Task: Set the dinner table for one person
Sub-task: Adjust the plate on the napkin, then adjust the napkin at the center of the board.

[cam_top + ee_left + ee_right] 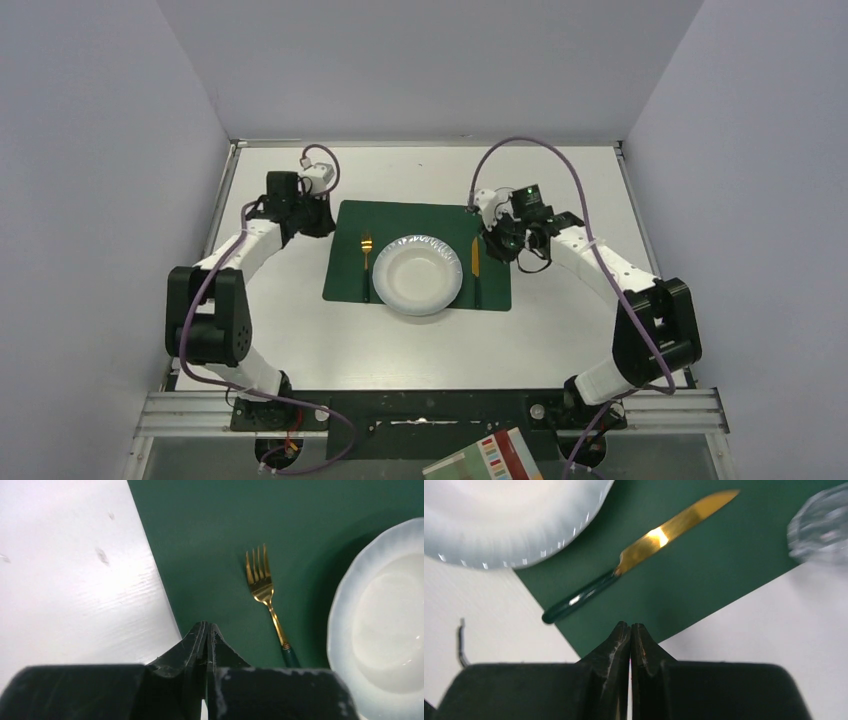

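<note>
**Both hands closed beside a laid place setting**

The bench [560,330], a large white top with a thin metal rim, filled the middle of the top view, with both arm bases at its near edge. A dark green placemat [430,220] lay at its centre. A white plate [417,275] with a fluted rim sat on the mat, and its near edge reached just past the mat's near edge onto the bench.

A gold fork [265,597] with a dark handle lay on the mat just left of the plate, apart from it, tines pointing to the far side. A gold knife [649,542] with a dark green handle lay just right of the plate, blade pointing away, its handle end close to the mat's near edge.

The left hand [206,626] was closed, its 2 fingers pressed together and holding nothing, over the mat's left edge. The right hand [630,626] was likewise closed and empty, over the mat's right edge. A clear object [821,525], too blurred to identify, stood at a corner of the mat in the right wrist view.
</note>
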